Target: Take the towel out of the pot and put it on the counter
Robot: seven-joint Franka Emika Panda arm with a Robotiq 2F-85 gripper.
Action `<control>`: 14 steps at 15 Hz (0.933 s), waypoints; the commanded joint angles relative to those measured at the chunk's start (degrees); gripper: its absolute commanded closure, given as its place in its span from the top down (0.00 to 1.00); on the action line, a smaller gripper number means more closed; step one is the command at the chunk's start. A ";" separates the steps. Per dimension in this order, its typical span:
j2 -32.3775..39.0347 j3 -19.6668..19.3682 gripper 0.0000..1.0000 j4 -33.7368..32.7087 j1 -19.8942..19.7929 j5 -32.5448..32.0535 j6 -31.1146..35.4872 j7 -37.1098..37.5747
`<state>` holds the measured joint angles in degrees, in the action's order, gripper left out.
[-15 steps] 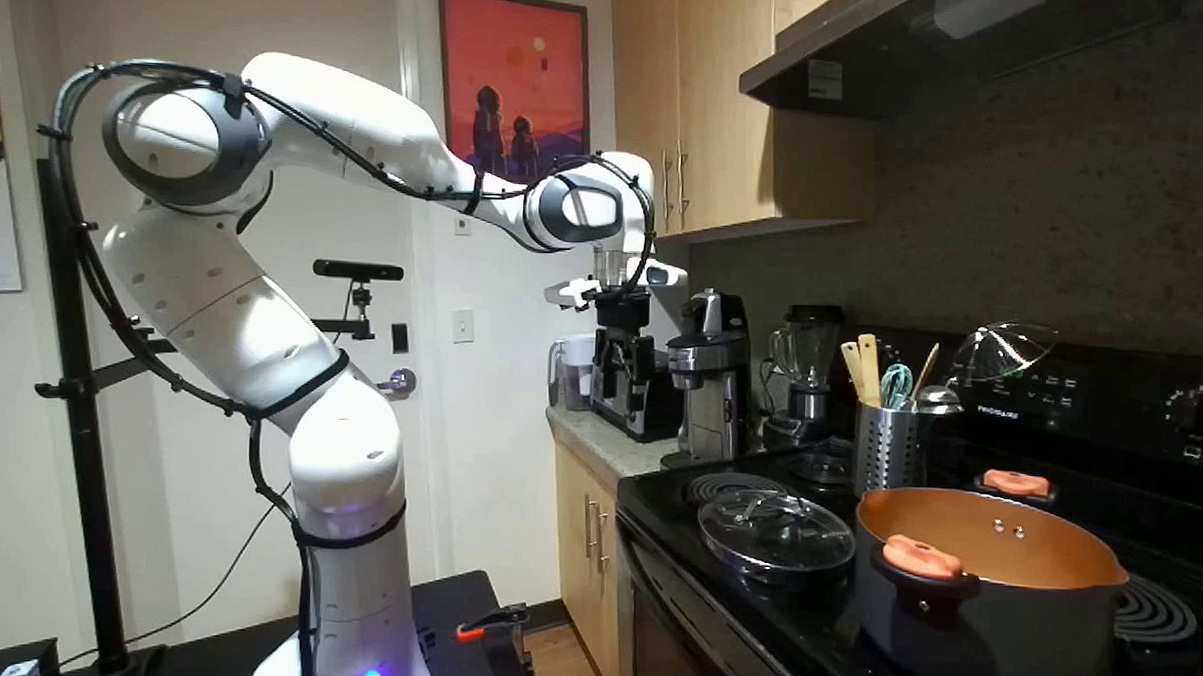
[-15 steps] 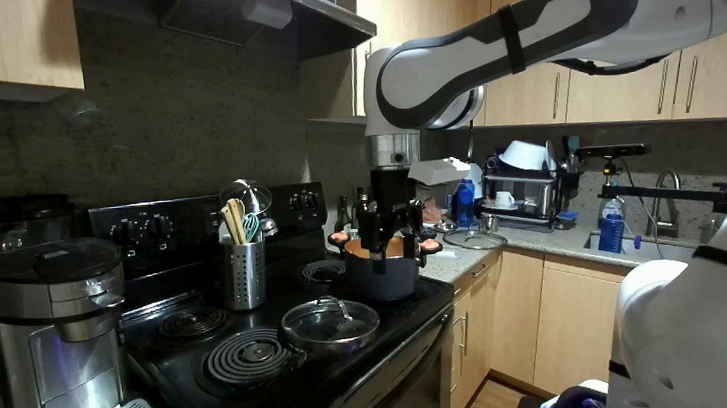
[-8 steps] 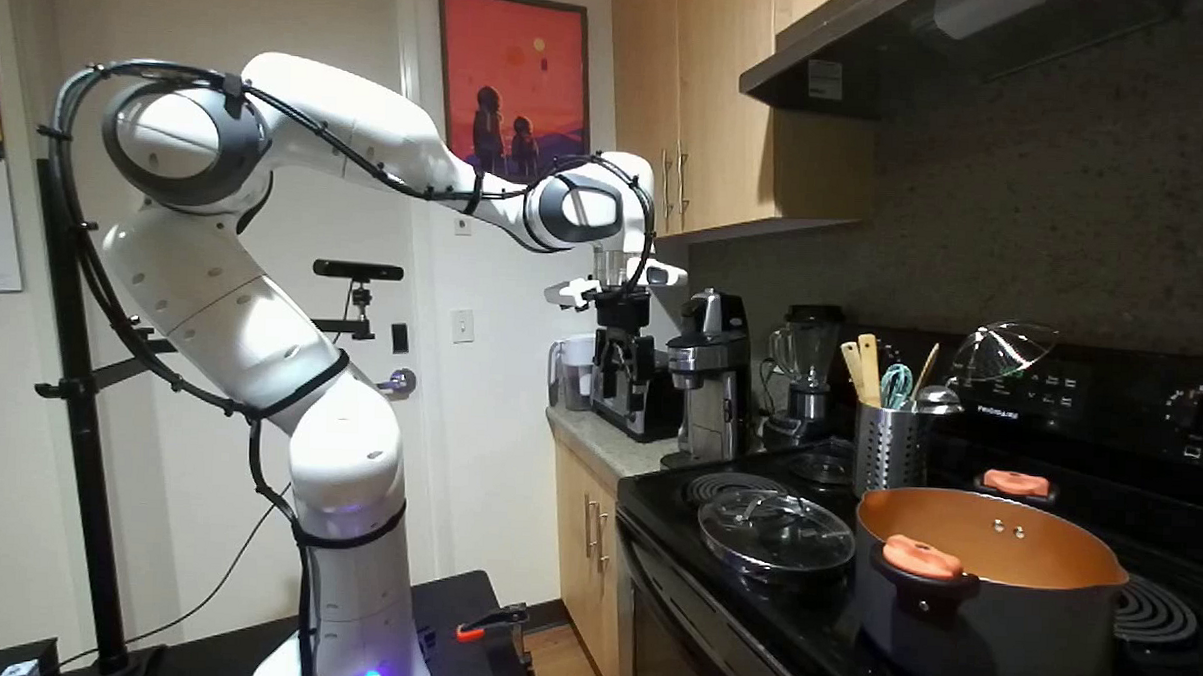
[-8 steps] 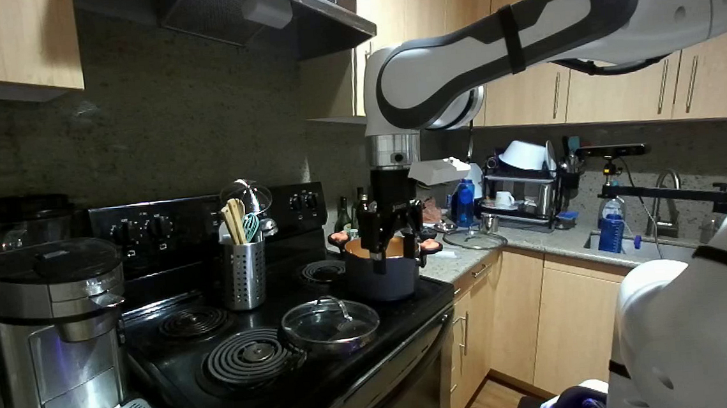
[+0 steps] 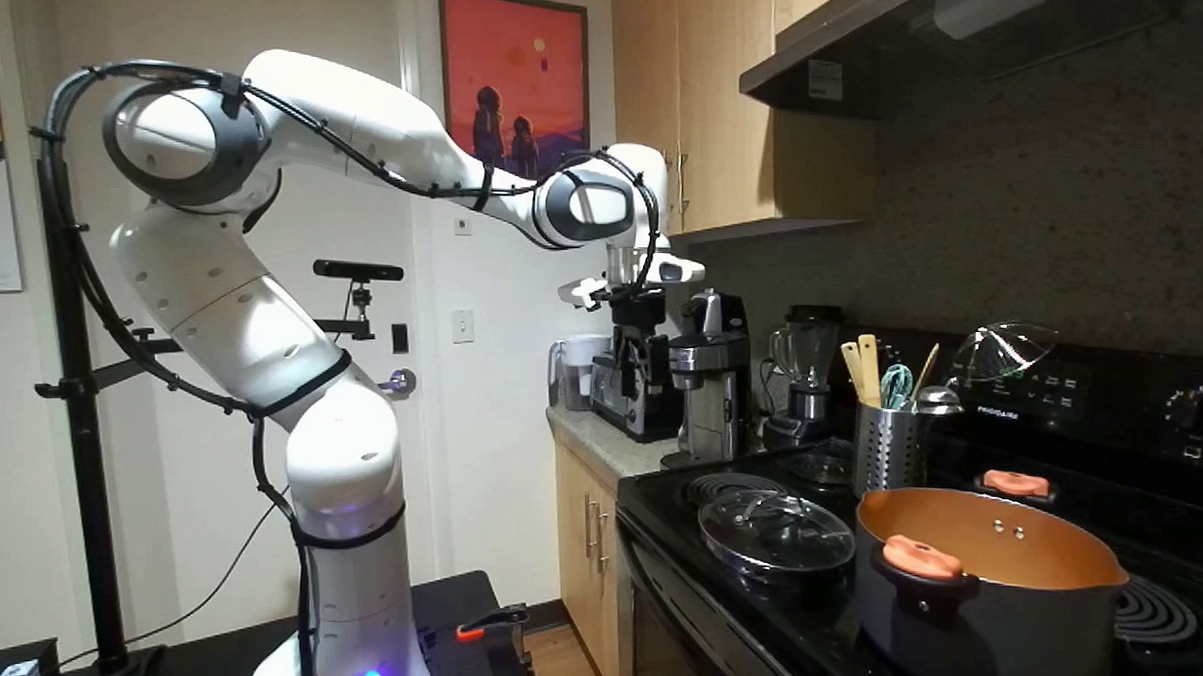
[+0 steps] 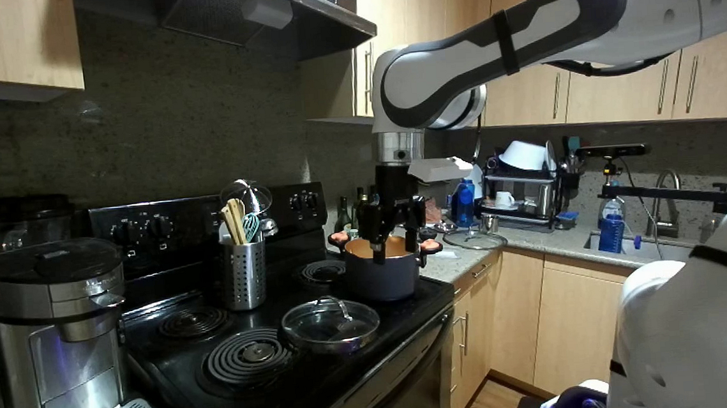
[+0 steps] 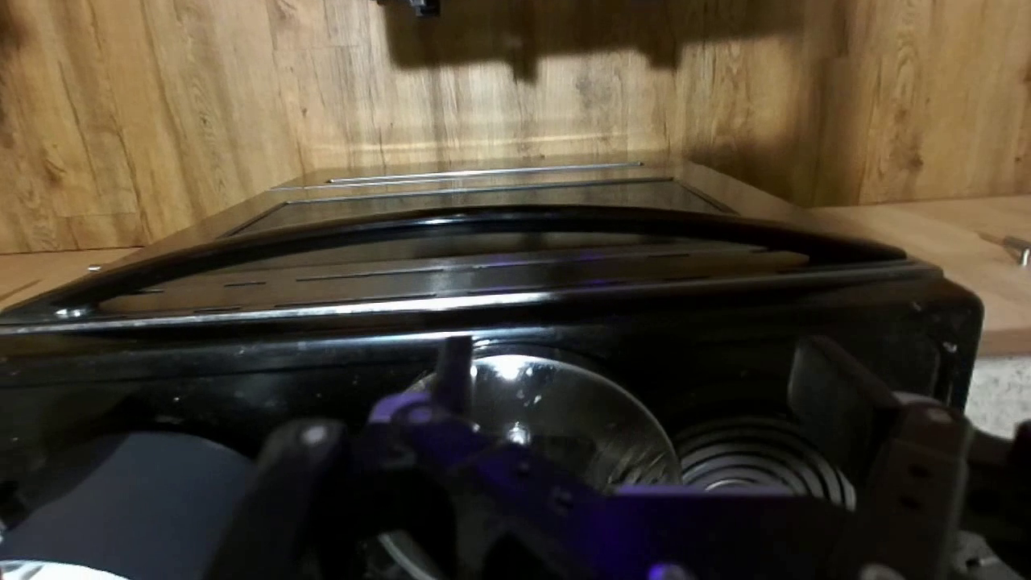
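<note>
Towel is not plainly in sight; by the task it should lie in the pot (image 5: 1001,632), which stands upright, nearest in an exterior view, its wall hiding its floor. A pale sliver (image 7: 56,571) there in the wrist view may be cloth or rim; I cannot tell. Beyond the pot, on the stove (image 7: 266,379), sits a lidded pan (image 5: 777,534). Next in line are the jaws, spread, with nothing gripped between them, aimed down and well apart from the pot. So the step in hand looks to be the reach, with no grip made. The next move calls for a sideways shift until the jaws are over the pot's mouth, then a descent clear of the wall to close on a fold. Farther back lies the pale surface (image 5: 612,453), the counter where the towel should end up.
</note>
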<state>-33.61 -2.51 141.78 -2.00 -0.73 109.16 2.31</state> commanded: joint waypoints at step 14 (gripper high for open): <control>5.22 -5.53 1.00 -5.72 -6.89 5.96 11.32 4.73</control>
<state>-28.45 -8.41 136.16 -8.43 4.98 120.59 7.24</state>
